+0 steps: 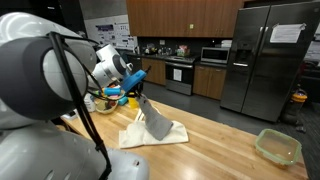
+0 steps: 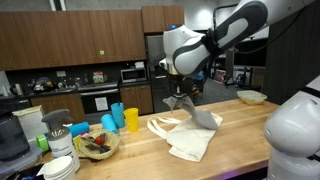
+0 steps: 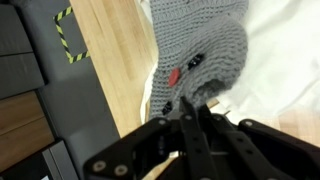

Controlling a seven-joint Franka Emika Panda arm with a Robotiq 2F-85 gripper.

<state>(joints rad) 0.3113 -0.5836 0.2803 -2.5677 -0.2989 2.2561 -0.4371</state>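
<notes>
Wrist view: gripper (image 3: 190,118) fully closed, its fingertips pinched together on an edge of the grey knitted cloth (image 3: 200,50). A small red tag showed on the knit just above the pinch. The cloth hung from the gripper at a slant in both exterior views (image 1: 160,122) (image 2: 200,113). Its upper corner was raised while its lower end appeared to rest on the white cloth (image 1: 140,138) spread flat on the wooden bench (image 1: 215,140); whether the two touched there or merely overlapped in view was hard to tell. Dark floor (image 3: 30,60) with a strip of yellow-black tape (image 3: 63,28) lay past the bench edge. Judgement on the step: the hold was only a thin bite of loose knit, so the pinch should stay firm and any rise should be slow and straight up, so the trailing end peels off the white cloth rather than dragging or bunching it. Knit stretches and snags, so the red tag side deserved watching for slip. Sideways travel should wait until the hanging end is clear. Further back, a bowl (image 2: 97,145) of bits and the yellow and blue cups (image 2: 125,117) stood near one end of the bench, close enough for a swinging cloth to brush. A green container (image 1: 277,145) sat well apart toward the other end. The fridge (image 1: 270,55) and kitchen cabinets were beyond.
</notes>
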